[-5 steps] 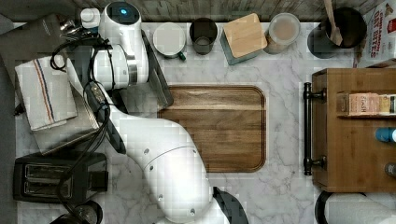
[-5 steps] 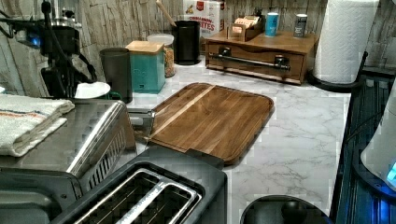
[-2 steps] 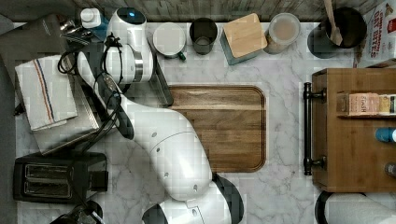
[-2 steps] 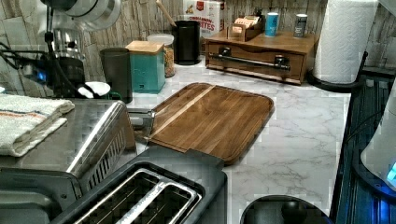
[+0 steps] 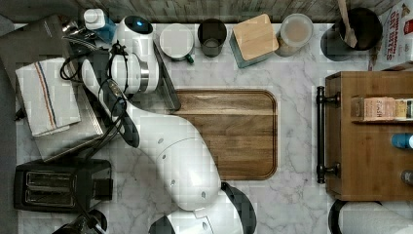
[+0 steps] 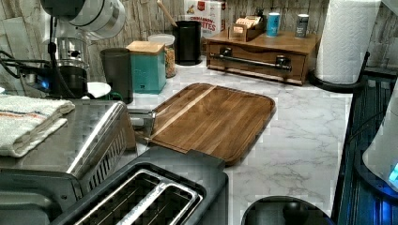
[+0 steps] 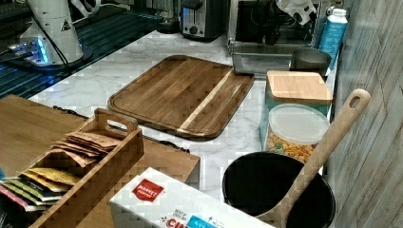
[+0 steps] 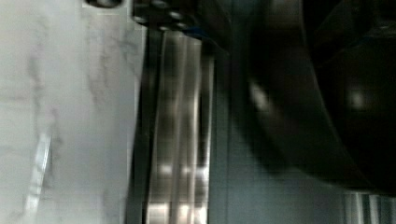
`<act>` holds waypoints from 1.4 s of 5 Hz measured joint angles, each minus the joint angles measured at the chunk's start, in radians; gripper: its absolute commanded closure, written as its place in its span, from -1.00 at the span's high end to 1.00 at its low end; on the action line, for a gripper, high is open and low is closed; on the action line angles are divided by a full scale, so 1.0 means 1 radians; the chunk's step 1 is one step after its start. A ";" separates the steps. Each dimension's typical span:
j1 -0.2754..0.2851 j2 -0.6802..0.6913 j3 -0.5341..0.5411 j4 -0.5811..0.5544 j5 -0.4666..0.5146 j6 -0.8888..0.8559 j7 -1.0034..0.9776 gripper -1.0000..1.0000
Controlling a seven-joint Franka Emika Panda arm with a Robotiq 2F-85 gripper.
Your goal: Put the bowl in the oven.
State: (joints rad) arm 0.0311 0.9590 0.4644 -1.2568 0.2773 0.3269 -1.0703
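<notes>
The white arm (image 5: 180, 156) reaches from the near edge of the counter toward the far left corner in the top view, its wrist over the front of the oven (image 5: 68, 141). The oven sits at the top view's left with a folded towel (image 5: 46, 95) on its roof, and its door (image 5: 168, 83) is dropped open toward the wooden cutting board (image 5: 234, 131). The black toaster (image 5: 58, 185) stands just nearer than the oven.

In the wrist view the bowl (image 8: 327, 93) is a glossy dark curve over the open door, beside the bar handle (image 8: 177, 140). It lies right at the claw (image 6: 70, 89). I cannot tell whether the claw is open or closed on it.
</notes>
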 measured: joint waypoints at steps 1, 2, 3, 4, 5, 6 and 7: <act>-0.044 -0.096 0.000 -0.134 0.037 0.105 0.001 1.00; -0.104 -0.220 0.001 -0.252 0.109 0.183 0.001 1.00; -0.161 -0.317 0.003 -0.291 0.202 0.211 0.001 1.00; -0.207 -0.380 0.002 -0.290 0.219 0.258 0.001 1.00; -0.238 -0.408 0.002 -0.282 0.217 0.272 0.001 1.00; -0.249 -0.407 0.000 -0.284 0.217 0.269 0.001 1.00; -0.246 -0.404 0.000 -0.290 0.217 0.259 0.001 1.00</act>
State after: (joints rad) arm -0.2147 0.5547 0.4648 -1.5469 0.4944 0.5859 -1.0693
